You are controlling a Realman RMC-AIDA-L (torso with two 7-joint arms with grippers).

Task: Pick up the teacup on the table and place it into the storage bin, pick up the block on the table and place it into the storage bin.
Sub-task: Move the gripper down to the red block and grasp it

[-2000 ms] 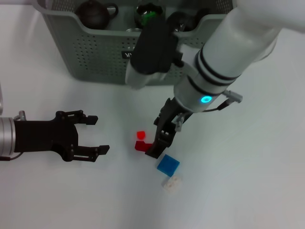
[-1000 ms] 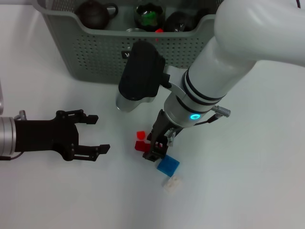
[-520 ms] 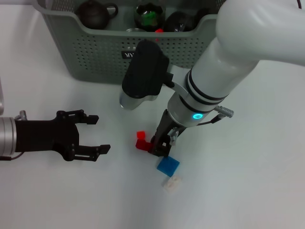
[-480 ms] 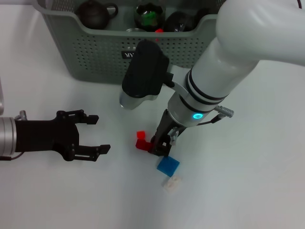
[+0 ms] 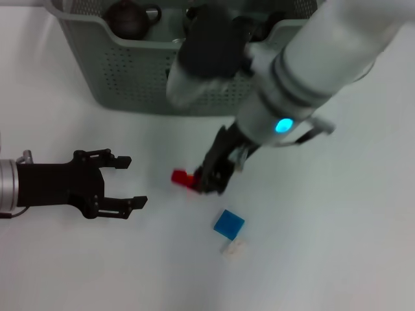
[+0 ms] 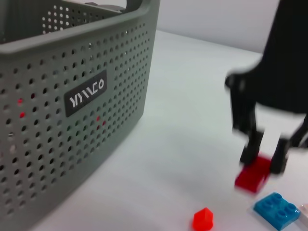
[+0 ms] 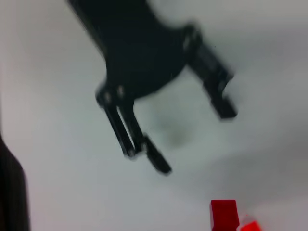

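Observation:
My right gripper (image 5: 206,181) hangs just above the table in front of the storage bin (image 5: 130,71), its fingers closed around a flat red block (image 6: 252,175). A small red cube (image 5: 179,176) lies close by. A blue brick (image 5: 228,223) and a pale block (image 5: 235,247) lie nearer to me. My left gripper (image 5: 135,181) rests open and empty at the left, pointing toward the blocks. No teacup shows on the table; my right arm hides part of the bin's inside.
A dark teapot (image 5: 126,14) sits in the bin's back left. The bin's perforated wall with its black label (image 6: 86,94) stands close behind the blocks. White tabletop extends to the right and toward me.
My right arm has risen and swung slightly left and toward the bin, taking the flat red block along. The small red cube has stayed where it was. The left arm has stayed put.

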